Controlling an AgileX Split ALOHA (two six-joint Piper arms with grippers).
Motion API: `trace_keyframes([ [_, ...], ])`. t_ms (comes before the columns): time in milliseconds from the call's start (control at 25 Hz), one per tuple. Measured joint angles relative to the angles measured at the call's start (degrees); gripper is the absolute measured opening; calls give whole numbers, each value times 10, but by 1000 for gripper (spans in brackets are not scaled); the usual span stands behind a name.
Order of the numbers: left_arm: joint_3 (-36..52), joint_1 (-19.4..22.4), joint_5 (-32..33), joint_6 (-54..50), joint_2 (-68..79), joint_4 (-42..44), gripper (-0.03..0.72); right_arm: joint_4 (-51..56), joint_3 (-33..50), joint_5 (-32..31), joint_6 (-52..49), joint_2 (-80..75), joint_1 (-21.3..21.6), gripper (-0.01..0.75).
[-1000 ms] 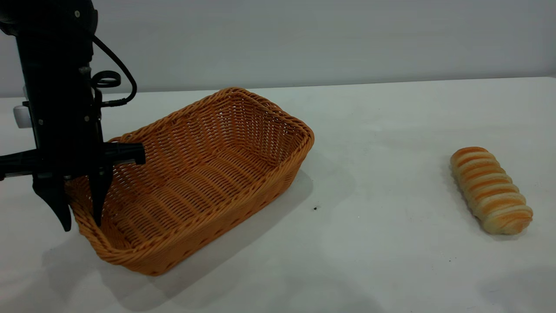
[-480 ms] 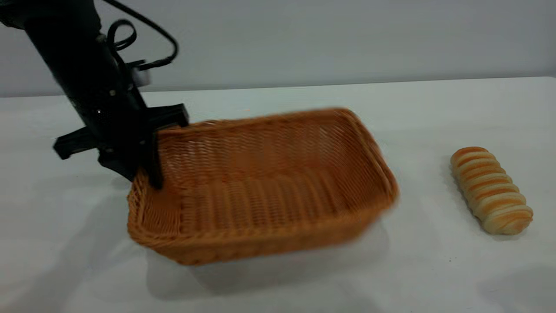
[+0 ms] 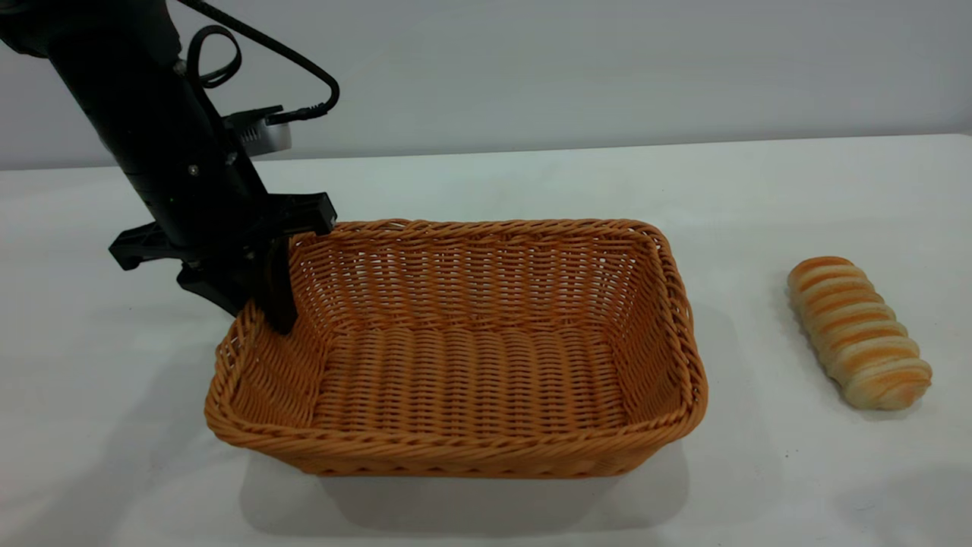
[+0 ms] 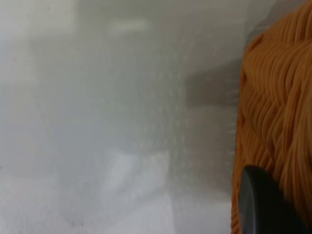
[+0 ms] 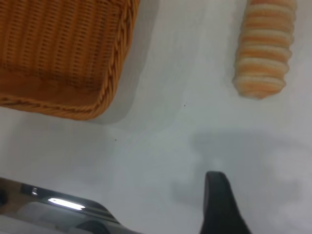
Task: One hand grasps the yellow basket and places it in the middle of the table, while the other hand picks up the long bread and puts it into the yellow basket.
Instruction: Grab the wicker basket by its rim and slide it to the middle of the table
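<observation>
The yellow basket (image 3: pixel 463 365) sits flat near the middle of the table (image 3: pixel 759 190), its long side towards the camera. My left gripper (image 3: pixel 254 308) is shut on the basket's left rim, one finger inside and one outside. The left wrist view shows that rim (image 4: pixel 278 97) close up beside one black finger (image 4: pixel 263 204). The long bread (image 3: pixel 858 332) lies on the table to the right of the basket, apart from it. My right gripper (image 5: pixel 219 195) is out of the exterior view. It hovers above bare table, with the bread (image 5: pixel 263 48) and a basket corner (image 5: pixel 73 58) ahead of it.
A strip of bare white table separates the basket's right end from the bread. The grey wall runs behind the table's far edge. A few dark specks dot the tabletop.
My left gripper closed on the basket's rim and dragged it to the right, turning it square to the camera. The bread has not moved.
</observation>
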State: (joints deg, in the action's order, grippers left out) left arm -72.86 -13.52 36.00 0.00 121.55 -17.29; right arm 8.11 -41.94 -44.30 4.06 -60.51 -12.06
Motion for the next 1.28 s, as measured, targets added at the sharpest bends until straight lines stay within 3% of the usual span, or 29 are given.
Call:
trace_keyframes([
  [400,1,0,-32,-57,5,0,147,-11,0,0,0,0,0,498],
  [520,1,0,-43,-63,5,0,251,-14,0,0,0,0,0,498],
  [720,1,1,-45,-65,5,0,502,-17,0,0,0,0,0,498],
  [840,1,1,-43,-65,4,2,589,-18,0,0,0,0,0,498],
  [1080,3,1,-35,-65,-41,50,591,-19,0,9,22,-6,0,502],
  [1280,3,1,-18,-67,-88,88,570,-18,0,55,46,-50,0,577],
])
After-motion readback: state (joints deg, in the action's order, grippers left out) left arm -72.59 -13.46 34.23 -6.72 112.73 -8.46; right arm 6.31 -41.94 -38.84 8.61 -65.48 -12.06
